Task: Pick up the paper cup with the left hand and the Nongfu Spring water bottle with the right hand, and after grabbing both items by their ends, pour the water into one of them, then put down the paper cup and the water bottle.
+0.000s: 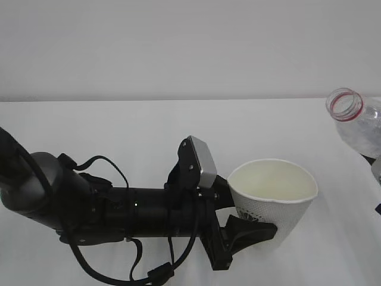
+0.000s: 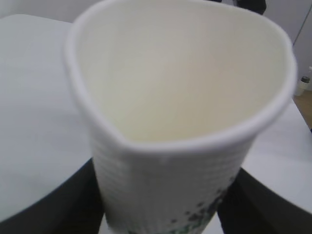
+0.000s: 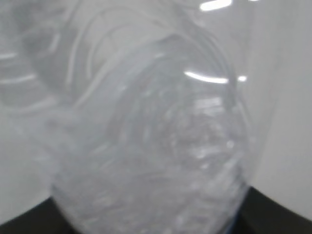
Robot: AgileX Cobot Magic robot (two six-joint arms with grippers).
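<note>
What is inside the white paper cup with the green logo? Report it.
Only bare cream wall shows inside the white tapered paper cup, whose rim is squeezed out of round by the left black gripper. No water is visible. The near wall hides the cup's bottom in both views.

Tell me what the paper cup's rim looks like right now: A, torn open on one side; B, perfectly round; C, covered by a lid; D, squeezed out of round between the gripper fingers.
D: in the left wrist view the paper cup has a rim pinched toward a rounded triangle, with the left hand's black fingers pressing on both sides of its lower wall; no lid or tear shows.
</note>
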